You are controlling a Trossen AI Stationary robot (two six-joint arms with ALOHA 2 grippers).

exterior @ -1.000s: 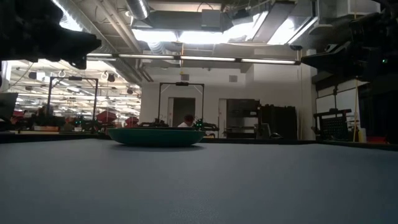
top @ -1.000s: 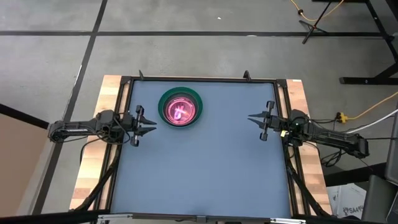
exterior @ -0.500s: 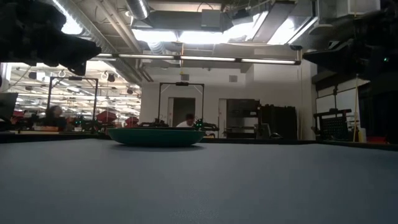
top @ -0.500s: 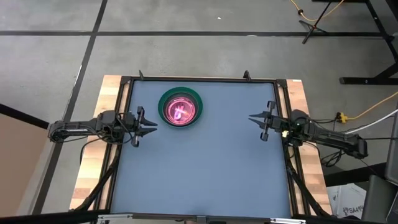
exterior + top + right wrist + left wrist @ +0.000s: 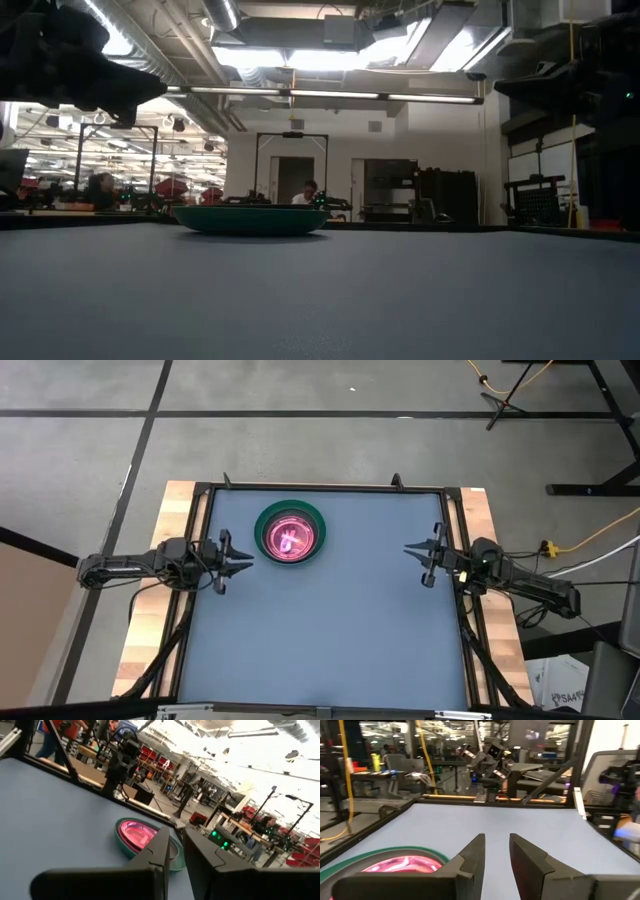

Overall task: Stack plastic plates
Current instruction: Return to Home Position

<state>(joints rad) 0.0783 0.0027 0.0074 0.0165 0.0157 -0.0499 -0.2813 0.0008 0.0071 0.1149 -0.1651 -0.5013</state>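
The plastic plates stand in one stack (image 5: 290, 533) on the table's far half, left of centre. A dark green plate's rim (image 5: 262, 520) rings the bottom, and pink plates glow inside it; the other plates cannot be told apart. The stack also shows in the low view (image 5: 250, 220) and both wrist views (image 5: 405, 865) (image 5: 140, 835). My left gripper (image 5: 248, 567) hovers near the left edge, just near-left of the stack, its fingers shut to a narrow slit (image 5: 497, 845). My right gripper (image 5: 408, 550) hovers by the right edge, likewise shut (image 5: 176, 837). Neither touches a plate.
The grey-blue table top (image 5: 330, 630) has a dark raised frame (image 5: 320, 487) round it and wooden strips at both sides. Both arms hang above the table in the low view (image 5: 100, 80) (image 5: 560, 85). People move about in the room far behind.
My right gripper has drawn back a little toward the table's right edge. The stack of plates has stayed where it was.
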